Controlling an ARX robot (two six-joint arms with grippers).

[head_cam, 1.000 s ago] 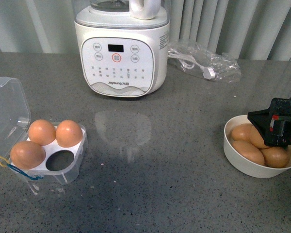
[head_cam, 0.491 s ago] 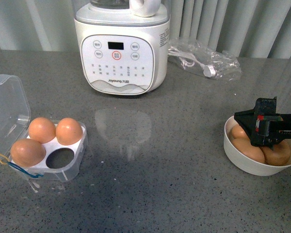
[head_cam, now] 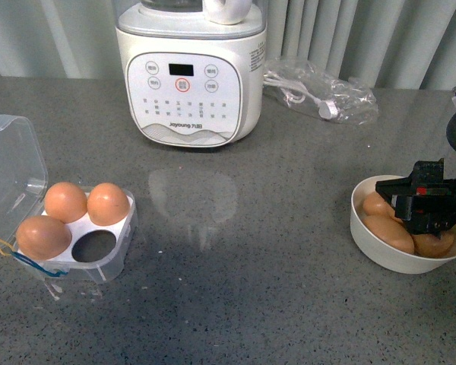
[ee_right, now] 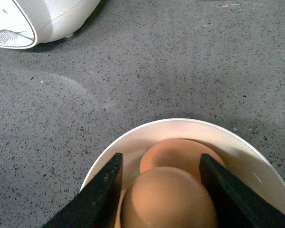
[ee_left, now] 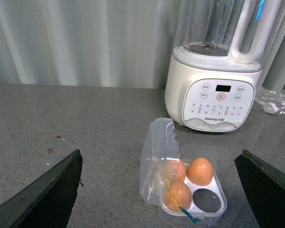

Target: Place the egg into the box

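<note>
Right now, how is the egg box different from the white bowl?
The box is clear with an open lid; the bowl is solid white, lidless. The box seats three eggs in separate cups, one cup empty; the bowl holds its eggs piled loose. Both hold brown eggs.

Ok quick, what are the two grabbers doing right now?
Left gripper: open, holding nothing.
Right gripper: around an egg in the bowl; cannot tell whether it grips.
</note>
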